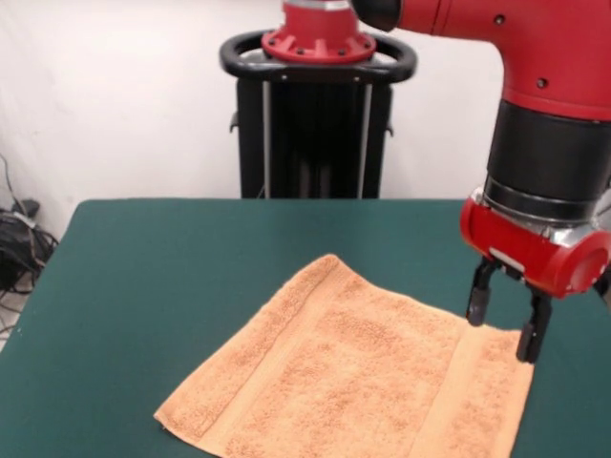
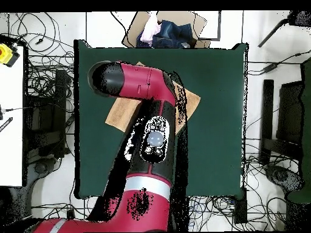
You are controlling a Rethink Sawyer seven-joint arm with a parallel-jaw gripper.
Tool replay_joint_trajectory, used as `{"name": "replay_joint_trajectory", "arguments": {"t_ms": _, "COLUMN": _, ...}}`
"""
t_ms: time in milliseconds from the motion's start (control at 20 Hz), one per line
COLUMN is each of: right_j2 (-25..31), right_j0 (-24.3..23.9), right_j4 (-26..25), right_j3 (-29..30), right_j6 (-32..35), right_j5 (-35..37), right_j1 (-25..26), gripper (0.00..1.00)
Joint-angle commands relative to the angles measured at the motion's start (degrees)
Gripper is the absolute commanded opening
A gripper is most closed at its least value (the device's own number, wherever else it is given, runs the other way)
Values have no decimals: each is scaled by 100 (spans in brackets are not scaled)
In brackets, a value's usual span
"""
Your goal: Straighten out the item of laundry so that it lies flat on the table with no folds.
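Towel [image 1: 353, 382]: orange-tan terry, flat, near right on dark green counter [image 1: 143, 277], long axis running left-near to right-far. Hand [image 1: 506, 324]: released, fingers apart over towel's right edge, toward its near corner. White wall behind.

Towel [image 1: 353, 382] lies spread on table [image 1: 191, 267], toward the near edge in front view, right of centre. Gripper [image 1: 508, 324] hangs above the towel's right edge, toward its near corner. Overhead, arm [image 2: 146, 121] covers most of the towel [image 2: 121, 112].
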Motion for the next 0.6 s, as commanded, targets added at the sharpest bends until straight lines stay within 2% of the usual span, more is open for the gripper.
{"name": "replay_joint_trajectory", "arguments": {"t_ms": 50, "right_j2": 370, "right_j0": -136, "right_j4": 34, "right_j3": 993, "right_j6": 465, "right_j5": -309, "right_j1": -46, "gripper": 100}}
{"name": "replay_joint_trajectory", "arguments": {"t_ms": 400, "right_j2": 874, "right_j0": -437, "right_j4": 165, "right_j3": 1090, "right_j6": -11, "right_j5": -259, "right_j1": -52, "gripper": 100}}
{"name": "replay_joint_trajectory", "arguments": {"t_ms": 600, "right_j2": 1627, "right_j0": -900, "right_j4": 421, "right_j3": 1445, "right_j6": -503, "right_j5": -386, "right_j1": -183, "gripper": 100}}
